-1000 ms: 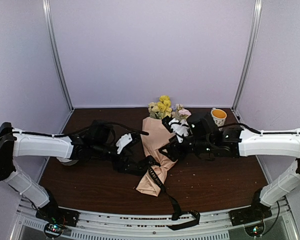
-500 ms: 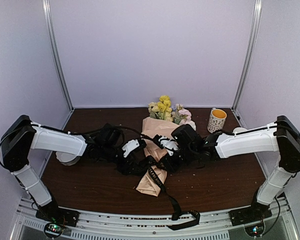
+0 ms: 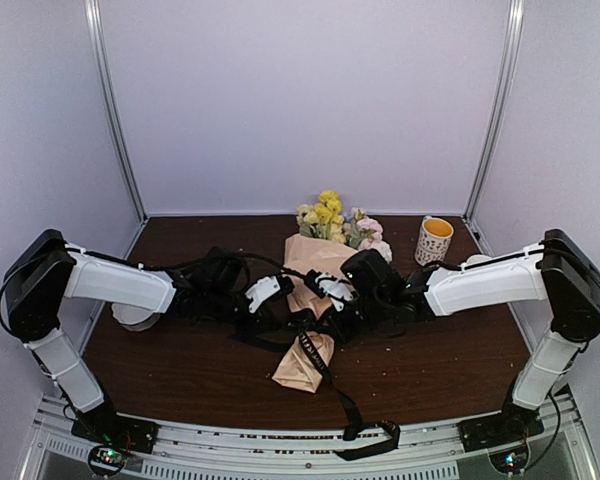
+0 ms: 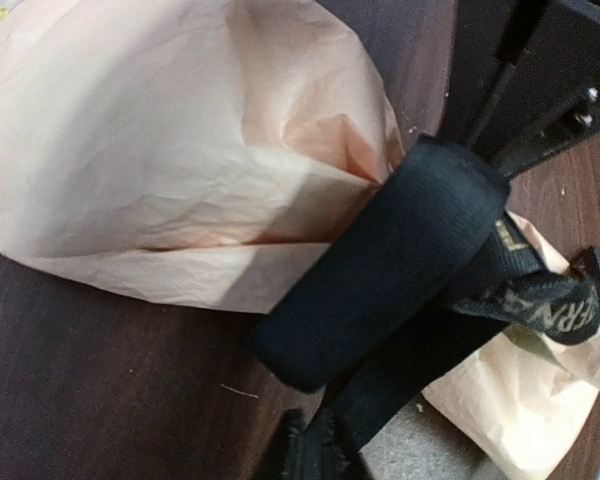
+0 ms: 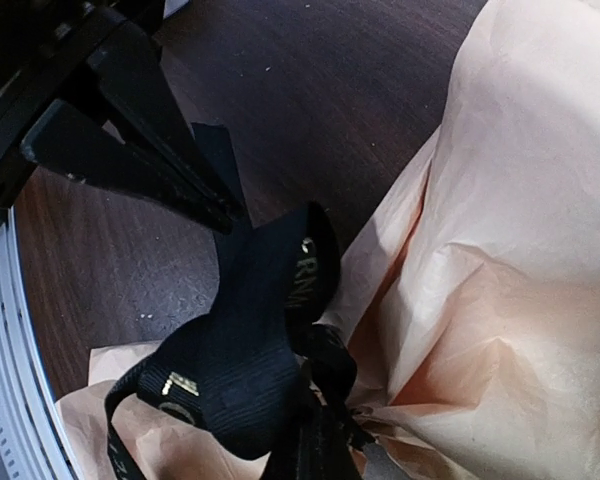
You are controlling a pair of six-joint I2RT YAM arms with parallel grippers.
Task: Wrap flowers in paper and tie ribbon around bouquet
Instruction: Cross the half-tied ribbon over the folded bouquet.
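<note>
The bouquet (image 3: 310,300) lies on the dark table, a tan-peach paper (image 3: 315,262) cone with its narrow end toward me. Yellow, pink and cream flowers (image 3: 328,212) show at its far, wide end. A black ribbon (image 3: 313,352) with pale lettering crosses the cone's waist and trails off over the front edge. My left gripper (image 3: 280,322) sits just left of the waist, my right gripper (image 3: 333,322) just right of it. In the left wrist view a ribbon (image 4: 380,270) loop runs down into the shut left gripper (image 4: 315,452) beside the paper (image 4: 160,150). In the right wrist view the right gripper (image 5: 315,452) is shut on the ribbon (image 5: 240,370) against the paper (image 5: 520,250).
A white mug (image 3: 435,238) with an orange inside stands at the back right. A white round object (image 3: 130,318) lies under my left arm. The ribbon's loose end (image 3: 372,440) hangs over the metal rail (image 3: 230,440) at the front edge.
Both arms have come in and down to the cone's waist. Both grippers, open a second ago, have closed on the ribbon.
</note>
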